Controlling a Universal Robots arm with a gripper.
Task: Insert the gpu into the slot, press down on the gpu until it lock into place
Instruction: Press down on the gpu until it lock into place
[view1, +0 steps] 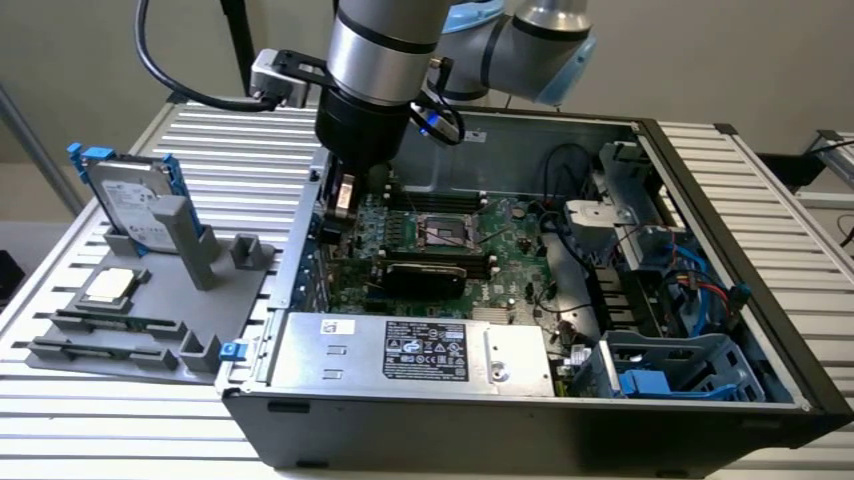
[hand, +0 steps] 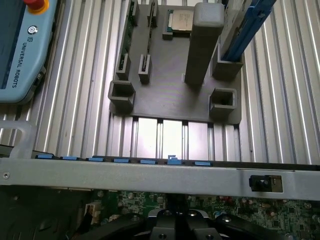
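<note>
gpu (view1: 422, 270) lay flat mid-motherboard, by CPU socket (view1: 445, 228) | gripper (view1: 350, 192) shut, over board's rear edge, any contact hidden | judged light, stiff, fragile; best gripped on 2 long edges

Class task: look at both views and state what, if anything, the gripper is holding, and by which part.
It cannot be told: the gripper is down inside the case over the motherboard, its jaws shut, but any contact is hidden.
</note>
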